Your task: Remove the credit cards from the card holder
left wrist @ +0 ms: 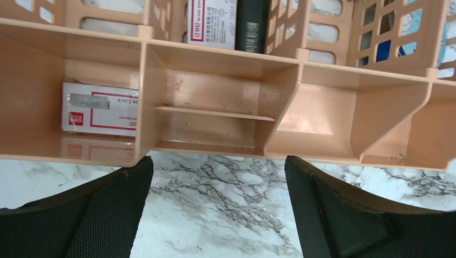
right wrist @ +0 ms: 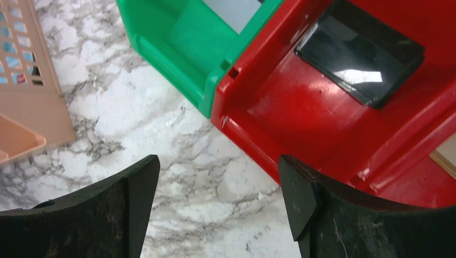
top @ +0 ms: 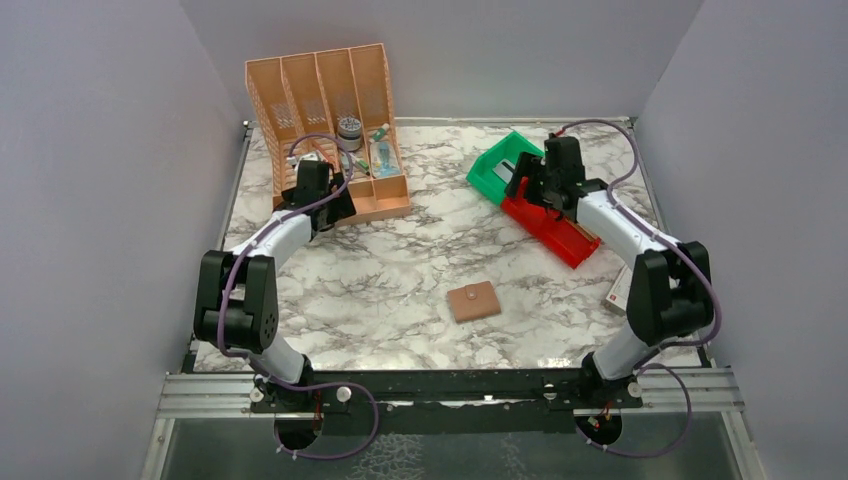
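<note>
— Claws?
— Both gape empty: left claw (left wrist: 218,215), right claw (right wrist: 218,204); arms reach far.
— Holder?
— The small brown leather-look card holder (top: 473,301) lies folded, near-centre tabletop (top: 400,260); inside hidden. A black glossy box-like object (right wrist: 359,54) lies in the red plastic bin (right wrist: 290,113), far right.

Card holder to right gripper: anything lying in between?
Only bare marble table. The top external view shows the closed card holder lying alone, with nothing on the stretch up to the open right gripper, which hangs at the red bin.
</note>
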